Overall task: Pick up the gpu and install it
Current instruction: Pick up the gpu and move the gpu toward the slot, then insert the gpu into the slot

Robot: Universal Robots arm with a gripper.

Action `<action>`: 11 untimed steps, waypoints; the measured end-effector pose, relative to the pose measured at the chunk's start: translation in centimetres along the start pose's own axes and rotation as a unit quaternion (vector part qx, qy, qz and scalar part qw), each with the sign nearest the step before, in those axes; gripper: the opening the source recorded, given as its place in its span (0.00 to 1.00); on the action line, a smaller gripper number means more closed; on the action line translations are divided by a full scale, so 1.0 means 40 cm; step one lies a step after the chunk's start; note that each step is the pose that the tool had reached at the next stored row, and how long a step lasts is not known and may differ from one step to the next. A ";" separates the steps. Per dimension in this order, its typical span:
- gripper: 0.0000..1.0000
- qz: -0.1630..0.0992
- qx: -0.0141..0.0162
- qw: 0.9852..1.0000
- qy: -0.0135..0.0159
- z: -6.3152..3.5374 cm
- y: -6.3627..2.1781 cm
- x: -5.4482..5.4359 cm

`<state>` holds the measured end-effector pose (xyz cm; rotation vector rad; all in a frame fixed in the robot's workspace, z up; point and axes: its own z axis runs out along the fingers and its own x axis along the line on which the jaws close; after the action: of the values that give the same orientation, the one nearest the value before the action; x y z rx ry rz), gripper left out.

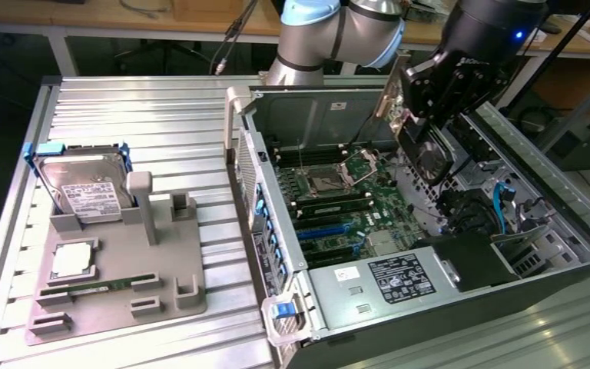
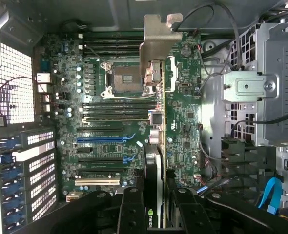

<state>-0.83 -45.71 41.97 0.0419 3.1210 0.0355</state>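
We see the tool (image 2: 154, 210) clamped on the gpu (image 2: 154, 163), holding it on edge over the motherboard (image 1: 341, 201) inside the open computer case (image 1: 567, 219). The hard drive (image 1: 85, 188) stands in its holder on the bench (image 1: 151, 108).

Silver-grey arm (image 1: 321, 46), black wrist, black claw (image 1: 426, 114).
The arm is a round silver-grey tube with thick cylindrical joints, one of them closed by a pale blue cap (image 1: 306, 11). Past them sits a glossy black wrist housing (image 1: 485, 27) with a small blue light (image 1: 521, 34). The claw's matte black fingers (image 2: 132, 209) are flat linked bars joined at round pivot pins (image 2: 134, 191).
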 end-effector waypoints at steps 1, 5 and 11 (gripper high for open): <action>0.27 0.000 0.000 1.000 0.000 0.000 0.000 0.000; 0.27 0.000 0.000 1.000 0.000 0.000 0.000 -0.003; 0.27 0.000 0.000 1.000 0.000 0.000 0.000 -0.007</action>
<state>-0.57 -45.71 41.97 0.0418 3.1210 0.0356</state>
